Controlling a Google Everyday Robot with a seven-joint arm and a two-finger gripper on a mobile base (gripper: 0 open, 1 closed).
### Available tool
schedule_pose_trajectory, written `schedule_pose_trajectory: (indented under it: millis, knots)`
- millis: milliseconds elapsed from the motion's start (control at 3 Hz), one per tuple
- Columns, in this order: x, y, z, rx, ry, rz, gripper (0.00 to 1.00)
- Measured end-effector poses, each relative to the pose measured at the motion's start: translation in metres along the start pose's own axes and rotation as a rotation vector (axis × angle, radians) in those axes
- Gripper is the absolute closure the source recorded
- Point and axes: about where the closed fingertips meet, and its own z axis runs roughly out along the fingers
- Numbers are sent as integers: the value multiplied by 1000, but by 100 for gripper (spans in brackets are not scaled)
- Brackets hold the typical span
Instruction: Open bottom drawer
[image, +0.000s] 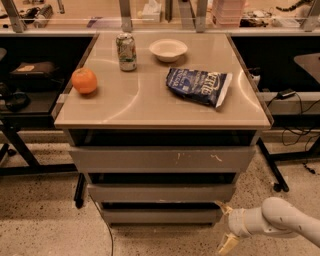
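The bottom drawer (160, 215) is the lowest and narrowest plain grey front of three under the beige table. It looks closed, with a dark gap above it. My gripper (225, 226) is at the lower right, on a white arm, just off the drawer's right end. Its two yellowish fingers are spread, one fingertip (223, 207) near the drawer's upper right corner and the other lower down. It holds nothing.
The top drawer (162, 159) with white scuff marks and the middle drawer (161, 192) sit above. On the tabletop (125, 107) are an orange (84, 80), a can (126, 51), a white bowl (168, 49) and a blue chip bag (198, 86). Cables hang at the right.
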Motion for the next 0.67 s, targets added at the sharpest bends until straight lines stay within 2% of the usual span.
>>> schedule_pose_trajectory:
  millis: [333,667]
  knots:
    - [3,4,7,-2,4,-10,0]
    - [33,6,39,-6,20,-29,0]
